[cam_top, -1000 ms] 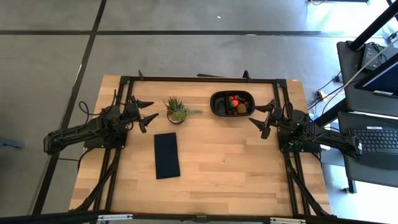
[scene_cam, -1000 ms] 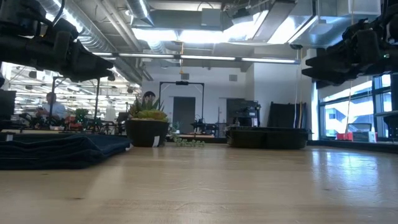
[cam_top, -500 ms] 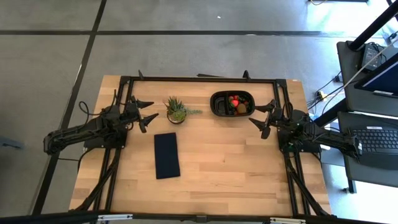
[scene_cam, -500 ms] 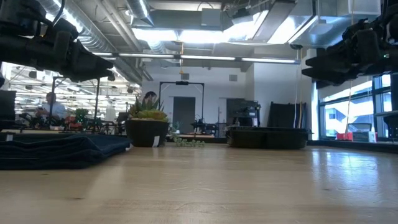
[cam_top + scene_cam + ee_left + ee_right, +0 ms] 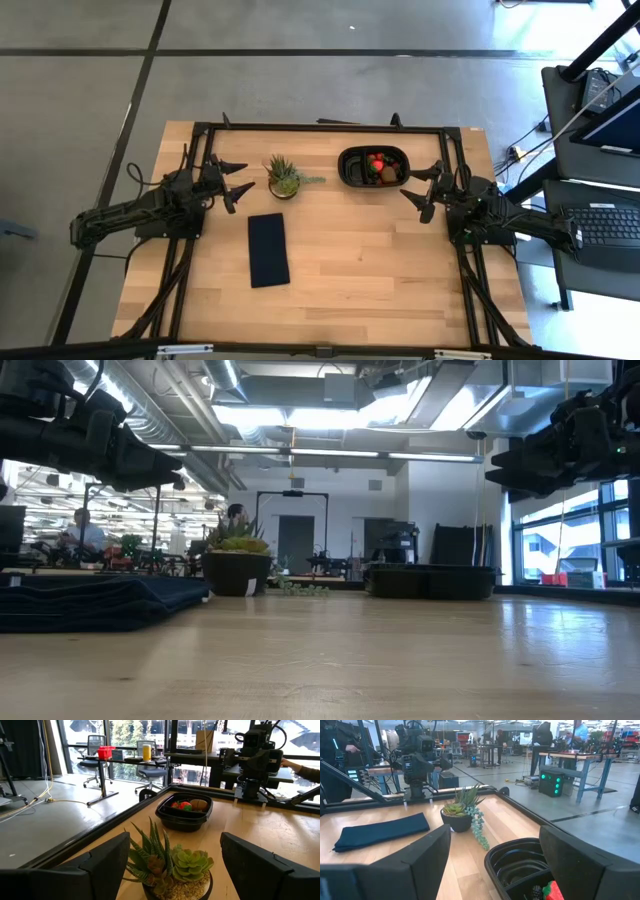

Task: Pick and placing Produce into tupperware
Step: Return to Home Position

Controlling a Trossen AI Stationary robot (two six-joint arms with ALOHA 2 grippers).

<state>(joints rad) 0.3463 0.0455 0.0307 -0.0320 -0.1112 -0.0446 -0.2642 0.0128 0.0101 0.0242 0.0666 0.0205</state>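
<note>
The black oval tupperware (image 5: 373, 167) stands near the table's far edge, right of centre. Inside it lie red strawberry pieces (image 5: 377, 160), a brownish kiwi piece (image 5: 389, 174) and dark berries; the left wrist view shows them too (image 5: 185, 805). My left gripper (image 5: 238, 178) hovers open above the table, left of the potted plant. My right gripper (image 5: 421, 187) hovers open just right of the tupperware, whose rim shows in the right wrist view (image 5: 520, 865). Neither gripper holds anything.
A spiky green potted plant (image 5: 283, 176) stands left of the tupperware, with a trailing sprig. A flat dark folded cloth (image 5: 268, 249) lies near the table's middle. A black frame runs along the table's edges. Bare wood stretches across the near half.
</note>
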